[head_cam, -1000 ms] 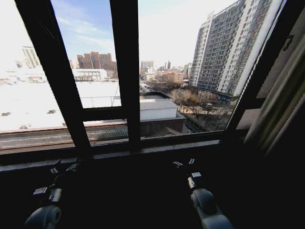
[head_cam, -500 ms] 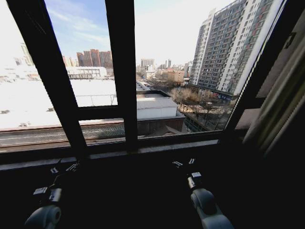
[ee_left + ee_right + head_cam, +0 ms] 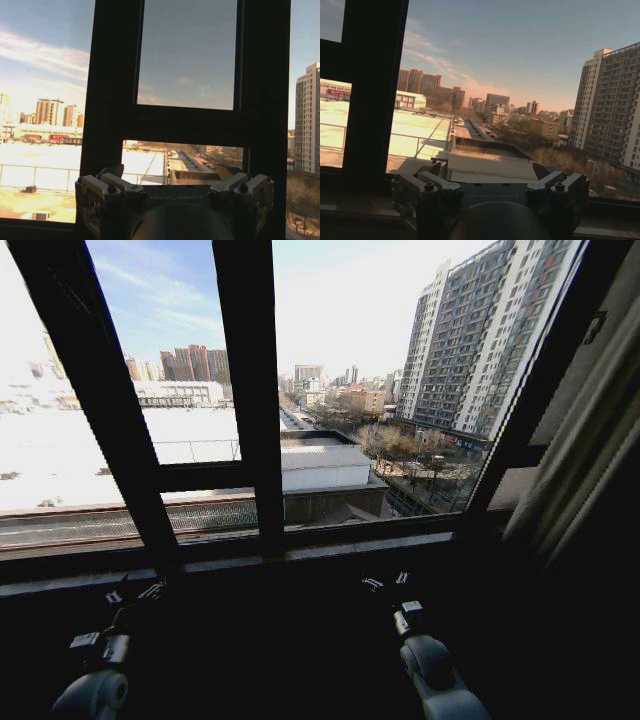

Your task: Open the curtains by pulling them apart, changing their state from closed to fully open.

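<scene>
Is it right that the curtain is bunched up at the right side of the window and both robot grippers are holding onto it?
Not quite. The curtain is bunched at the right side, but neither gripper holds it. In the head view the left gripper and right gripper sit low below the windowsill, open and empty, apart from the fabric.

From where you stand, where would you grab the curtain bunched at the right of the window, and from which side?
Probably the lower stretch of the curtain, coming from its window-side edge. It hangs gathered in thick folds that lean along the frame, so that edge is the exposed one. The right hand sits low, nearest to it.
</scene>
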Robot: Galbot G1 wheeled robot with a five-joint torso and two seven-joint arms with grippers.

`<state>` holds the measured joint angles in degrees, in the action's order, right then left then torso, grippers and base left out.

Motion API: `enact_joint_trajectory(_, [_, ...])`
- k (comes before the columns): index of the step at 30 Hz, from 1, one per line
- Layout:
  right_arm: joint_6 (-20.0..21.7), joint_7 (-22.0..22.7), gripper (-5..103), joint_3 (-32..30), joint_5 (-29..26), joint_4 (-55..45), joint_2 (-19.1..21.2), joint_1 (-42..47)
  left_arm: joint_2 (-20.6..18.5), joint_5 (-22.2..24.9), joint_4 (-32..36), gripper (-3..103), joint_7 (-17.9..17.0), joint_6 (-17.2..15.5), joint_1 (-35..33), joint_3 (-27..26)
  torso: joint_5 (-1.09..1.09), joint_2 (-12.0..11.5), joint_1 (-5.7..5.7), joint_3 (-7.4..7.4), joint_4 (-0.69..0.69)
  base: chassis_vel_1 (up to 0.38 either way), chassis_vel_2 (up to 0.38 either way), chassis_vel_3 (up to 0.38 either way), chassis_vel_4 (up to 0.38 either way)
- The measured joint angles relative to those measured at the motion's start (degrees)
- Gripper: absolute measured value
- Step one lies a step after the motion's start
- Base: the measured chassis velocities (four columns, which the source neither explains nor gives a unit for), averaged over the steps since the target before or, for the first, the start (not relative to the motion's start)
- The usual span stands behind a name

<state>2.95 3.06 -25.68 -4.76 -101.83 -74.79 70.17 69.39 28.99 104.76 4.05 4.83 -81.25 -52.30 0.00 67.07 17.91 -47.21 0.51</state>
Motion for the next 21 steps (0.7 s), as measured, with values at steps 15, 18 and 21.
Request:
enact_joint_trajectory(15, [0.00,0.00,100,-0.01,0.00,0.00,0.01,0.01,0.00,0.00,-0.01,100,-0.01,0.00,0.00,0.01,0.00,0.02,-0.06,0.02,-0.01,0.162,-0.231,-0.147,0.235])
enact_joint_trajectory(18, [0.00,0.00,100,0.00,0.00,0.00,0.01,0.01,0.00,0.00,-0.01,100,-0.06,0.00,-0.01,0.00,-0.01,0.05,-0.08,0.03,-0.03,0.093,-0.125,-0.106,0.137])
enact_joint_trajectory(21, [0.00,0.00,100,-0.01,0.00,0.00,0.01,0.01,0.00,-0.01,-0.01,100,-0.06,0.00,-0.01,0.01,-0.02,0.05,-0.08,0.03,0.01,0.020,-0.048,-0.035,0.021])
